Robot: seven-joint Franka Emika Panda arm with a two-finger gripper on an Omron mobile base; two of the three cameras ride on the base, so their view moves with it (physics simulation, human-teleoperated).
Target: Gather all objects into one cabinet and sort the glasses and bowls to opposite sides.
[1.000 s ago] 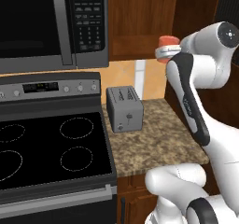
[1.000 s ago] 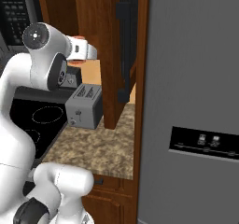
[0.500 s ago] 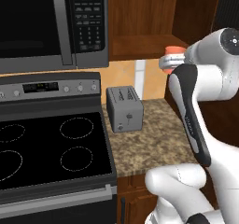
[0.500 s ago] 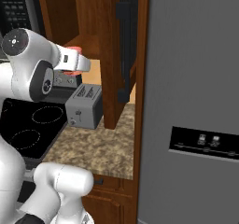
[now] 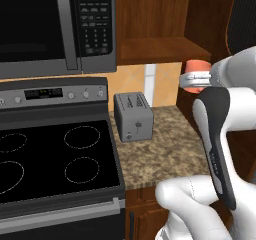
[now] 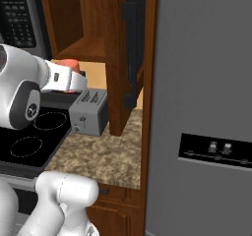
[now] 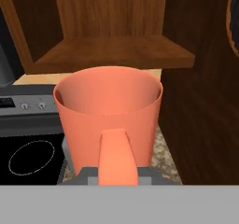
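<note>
The claw is clamped on the handle of the salmon-pink mug, which it carries upright with the mouth open upward and nothing visible inside. In the hand view the handle faces the camera and runs down into the claw at the bottom of the picture. The mug hangs in the air above the right part of the granite counter, well apart from its surface, and below and just in front of the wooden shelf board of the open nook. In the right base view the mug sits just behind the white hand, over the toaster. The grey toaster stands upright on the counter beside the stove, to the left of the carried mug, with its slots on top and a small knob on its front. The stove has a black glass top with four ring marks and a control panel along its back. A dark microwave hangs above the stove, with its keypad at the right end. To the right of the nook, a tall dark reddish-brown wooden cabinet door with a long dark handle hangs open above the counter. A grey refrigerator with a dispenser panel stands at the far right.
</note>
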